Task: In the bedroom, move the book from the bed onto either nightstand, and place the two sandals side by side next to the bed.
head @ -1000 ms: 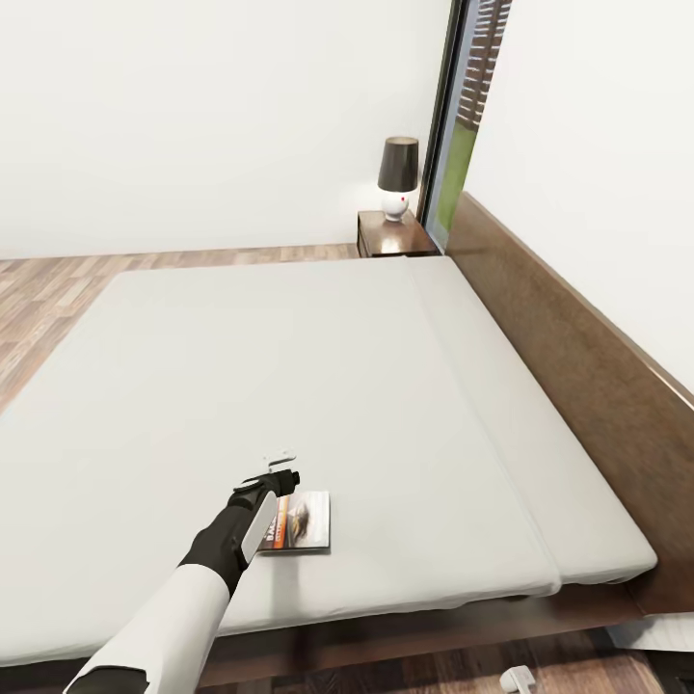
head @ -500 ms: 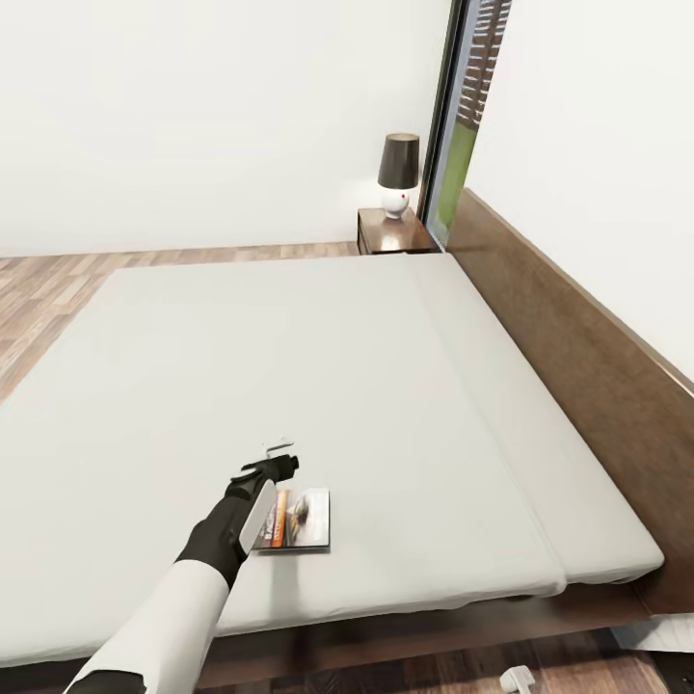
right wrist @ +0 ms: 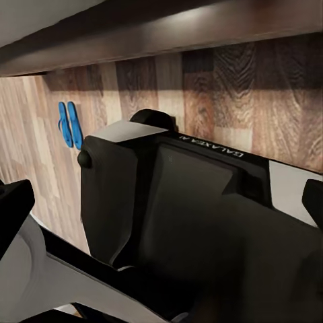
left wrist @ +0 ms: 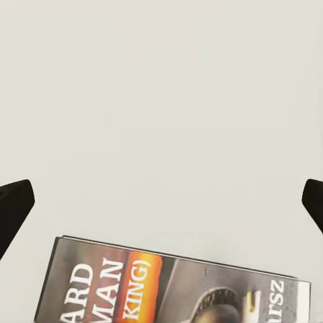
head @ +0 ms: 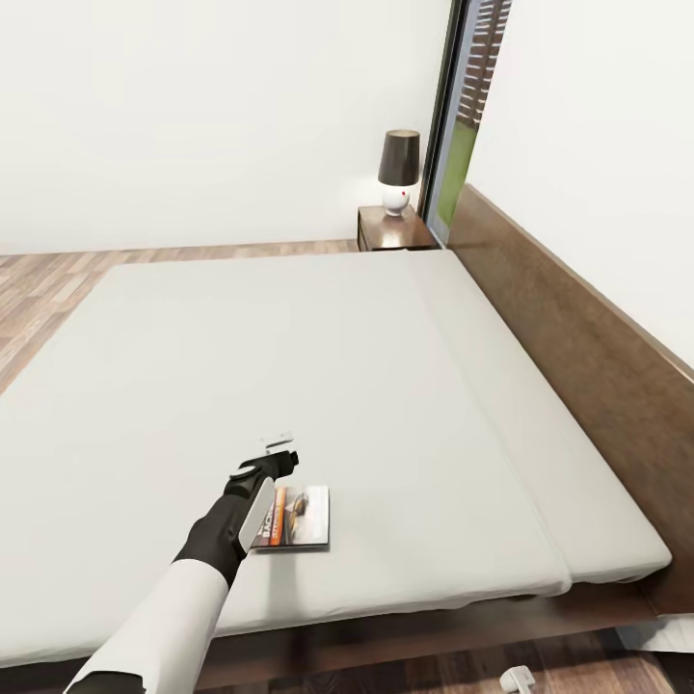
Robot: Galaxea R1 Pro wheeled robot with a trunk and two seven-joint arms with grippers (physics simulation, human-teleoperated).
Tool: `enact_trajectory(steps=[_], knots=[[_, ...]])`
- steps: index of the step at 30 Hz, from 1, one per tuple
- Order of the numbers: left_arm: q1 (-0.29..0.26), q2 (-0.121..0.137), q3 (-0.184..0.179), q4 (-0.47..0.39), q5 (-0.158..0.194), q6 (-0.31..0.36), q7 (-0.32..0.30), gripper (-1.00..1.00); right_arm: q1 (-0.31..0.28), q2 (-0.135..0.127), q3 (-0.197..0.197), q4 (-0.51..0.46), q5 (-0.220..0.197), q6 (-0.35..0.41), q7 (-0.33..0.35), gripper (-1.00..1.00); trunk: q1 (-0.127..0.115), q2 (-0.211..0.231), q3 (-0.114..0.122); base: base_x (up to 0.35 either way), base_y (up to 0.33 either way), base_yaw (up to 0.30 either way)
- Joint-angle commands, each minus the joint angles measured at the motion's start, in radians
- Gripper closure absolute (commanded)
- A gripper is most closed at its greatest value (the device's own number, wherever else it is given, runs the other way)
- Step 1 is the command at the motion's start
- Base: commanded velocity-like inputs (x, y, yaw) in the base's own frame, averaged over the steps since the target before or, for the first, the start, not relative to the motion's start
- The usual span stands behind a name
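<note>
The book (head: 297,517) lies just beside the seemingly open left gripper (head: 277,455).

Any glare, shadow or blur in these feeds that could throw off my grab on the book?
Head view: even, soft light, no glare on the bed; the left gripper partly covers the book. Left wrist view: sharp enough to read the book's lettering, but the cover is cropped at the frame edge. Right wrist view: dim, shadowed under the bed frame; the sandals still read clearly blue.

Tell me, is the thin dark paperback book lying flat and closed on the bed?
Yes, the thin dark paperback book lies flat and closed, cover up, on the off-white mattress.
</note>
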Motion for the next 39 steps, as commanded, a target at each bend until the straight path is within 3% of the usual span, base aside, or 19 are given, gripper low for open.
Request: enact_trajectory(steps=[1,33,39], knots=[[0.0,0.0,0.0,-0.002,0.01,0.003,0.005,-1.0,0.0,0.0,-0.009,-0.002,0.009,0.009,0.005,-1.0,0.004,-0.008,-0.004,0.0,0.0,0.0],[0.003,-0.002,0.0,-0.002,0.009,-0.001,0.003,-1.0,0.0,0.0,-0.009,-0.002,0.009,0.01,0.004,-1.0,0.127,-0.232,-0.104,0.0,0.0,0.0],[0.005,-0.002,0.0,-0.002,0.009,-0.001,0.003,-1.0,0.0,0.0,-0.009,-0.002,0.009,0.01,0.005,-1.0,0.127,-0.232,-0.104,0.0,0.0,0.0]])
